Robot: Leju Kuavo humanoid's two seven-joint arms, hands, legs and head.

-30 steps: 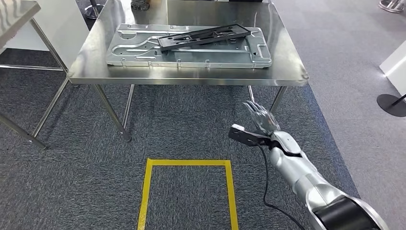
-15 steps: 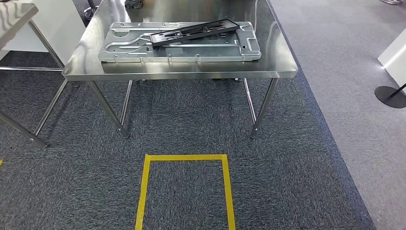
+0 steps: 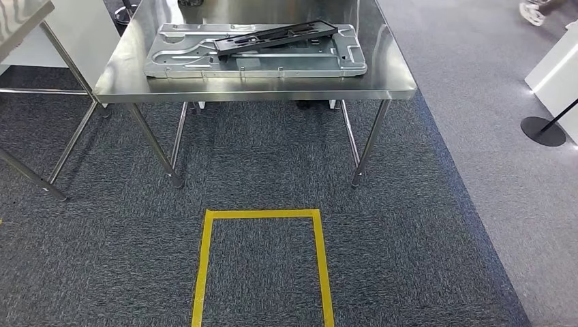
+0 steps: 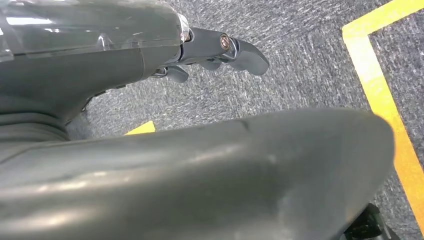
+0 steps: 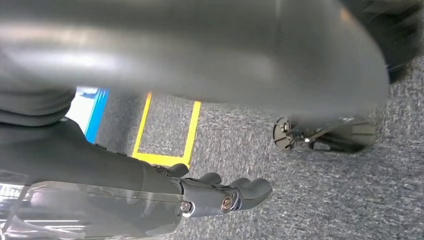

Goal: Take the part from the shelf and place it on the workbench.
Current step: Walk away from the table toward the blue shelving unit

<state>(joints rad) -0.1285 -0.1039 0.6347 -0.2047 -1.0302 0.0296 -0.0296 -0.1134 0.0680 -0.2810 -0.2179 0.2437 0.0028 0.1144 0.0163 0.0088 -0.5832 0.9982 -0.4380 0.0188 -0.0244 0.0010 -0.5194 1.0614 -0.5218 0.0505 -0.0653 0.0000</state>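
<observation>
A steel workbench [image 3: 395,82] stood on dark grey carpet [image 3: 422,238]. On its top lay a flat silver metal panel [image 3: 177,58], and a long black part [image 3: 276,37] rested at a slant on that panel. On the carpet in front of the workbench was a yellow tape rectangle [image 3: 262,214].

One black part [image 3: 276,36] – one silver panel [image 3: 252,60], one workbench [image 3: 259,92]

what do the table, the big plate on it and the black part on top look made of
Table: likely stainless steel, brushed, mirror-like reflections. Big plate: seemingly stamped sheet metal, dull silver-grey with pressed ribs and holes. Black part: matte black, plastic or painted metal; cannot tell.
</observation>
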